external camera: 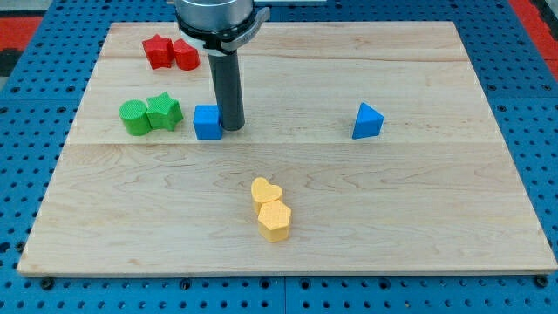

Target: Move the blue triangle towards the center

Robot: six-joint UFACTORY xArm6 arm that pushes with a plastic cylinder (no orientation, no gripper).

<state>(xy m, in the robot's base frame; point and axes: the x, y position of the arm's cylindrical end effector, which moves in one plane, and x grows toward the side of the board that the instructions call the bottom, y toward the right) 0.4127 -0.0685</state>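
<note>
The yellow blocks (271, 209) are sitting nearest the tabletop's (418, 227) bottom edge. My tip (231, 127) is touching the blue cube (207, 123), well apart from the blue triangle (367, 121) toward the right edge; no hand is fitted.

My tip (231, 127) rests on the board, the dark rod standing upright beneath its mount.
</note>
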